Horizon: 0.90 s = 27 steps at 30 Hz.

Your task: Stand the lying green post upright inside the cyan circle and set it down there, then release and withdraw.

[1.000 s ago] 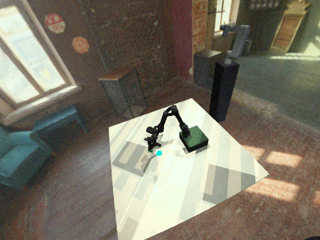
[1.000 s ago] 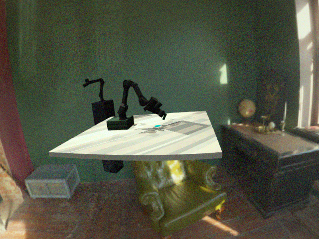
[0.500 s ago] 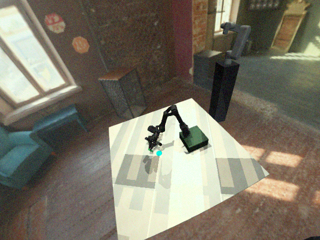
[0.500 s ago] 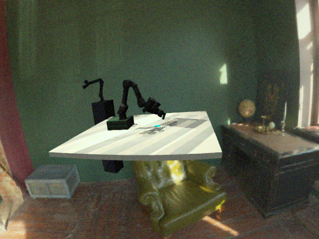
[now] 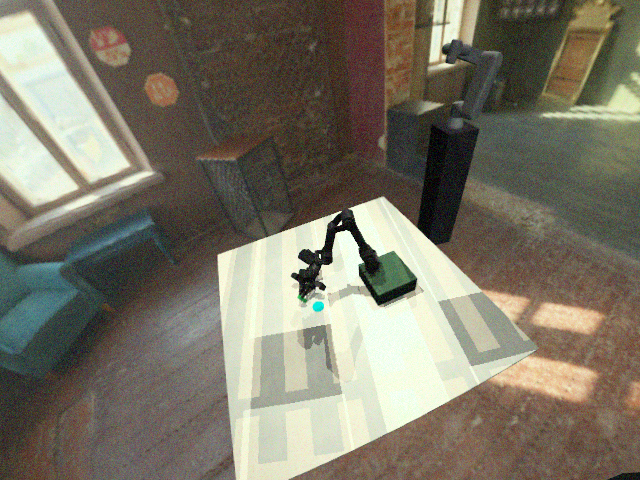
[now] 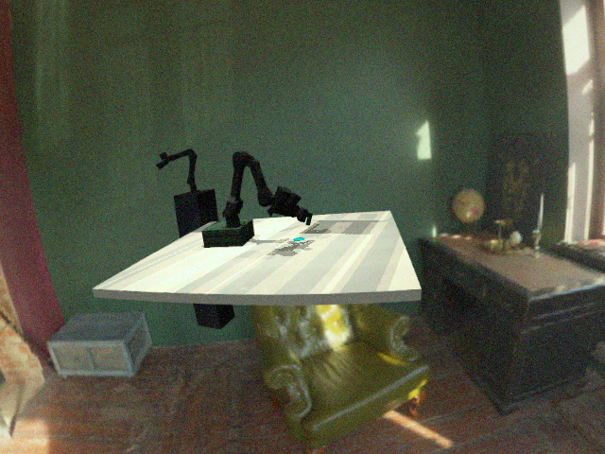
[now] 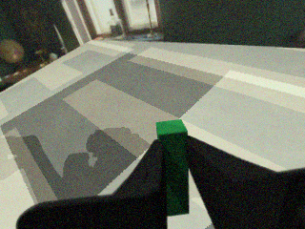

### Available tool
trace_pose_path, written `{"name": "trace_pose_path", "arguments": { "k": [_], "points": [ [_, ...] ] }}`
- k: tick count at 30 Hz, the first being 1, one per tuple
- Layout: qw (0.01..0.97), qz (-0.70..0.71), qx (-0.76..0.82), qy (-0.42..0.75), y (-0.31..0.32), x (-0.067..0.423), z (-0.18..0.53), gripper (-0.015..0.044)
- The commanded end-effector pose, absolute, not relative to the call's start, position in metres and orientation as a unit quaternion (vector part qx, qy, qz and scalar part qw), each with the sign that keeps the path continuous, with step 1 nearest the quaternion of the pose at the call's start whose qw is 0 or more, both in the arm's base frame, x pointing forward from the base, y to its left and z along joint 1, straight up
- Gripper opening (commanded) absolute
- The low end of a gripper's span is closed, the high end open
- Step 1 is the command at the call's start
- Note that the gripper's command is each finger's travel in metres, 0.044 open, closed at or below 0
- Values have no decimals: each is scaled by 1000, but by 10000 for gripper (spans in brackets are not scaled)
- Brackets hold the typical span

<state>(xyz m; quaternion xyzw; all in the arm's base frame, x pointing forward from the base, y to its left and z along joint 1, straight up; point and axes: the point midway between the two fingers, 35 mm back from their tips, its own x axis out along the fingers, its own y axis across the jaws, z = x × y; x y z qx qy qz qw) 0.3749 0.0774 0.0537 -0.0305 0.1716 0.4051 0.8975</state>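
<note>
The green post (image 7: 172, 164) (image 5: 299, 297) is clamped between my dark fingers, and its free end sticks out past the fingertips. My gripper (image 7: 172, 144) (image 5: 306, 292) (image 6: 307, 218) is shut on it and holds it above the striped table (image 5: 413, 341) (image 6: 341, 273). In the wrist view the post stands nearly upright. The cyan circle (image 5: 317, 306) (image 6: 298, 239) is a small flat disc on the table, just beside and below the gripper. It does not show in the wrist view.
The arm's dark green base (image 5: 388, 277) (image 6: 228, 233) sits on the table behind the circle. A black pillar (image 5: 447, 180) (image 6: 195, 210) carrying a second grey arm stands off the table's far edge. The gripper's shadow falls on the table near the circle.
</note>
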Motion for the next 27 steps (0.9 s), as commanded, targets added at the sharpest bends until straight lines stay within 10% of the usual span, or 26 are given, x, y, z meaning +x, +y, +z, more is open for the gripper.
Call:
{"name": "trace_pose_path", "arguments": {
  "k": [1, 27],
  "points": [
    [897, 408, -24, 165, 76, 370, 54, 23],
    [896, 432, -21, 101, 71, 345, 65, 23]
  ]
}}
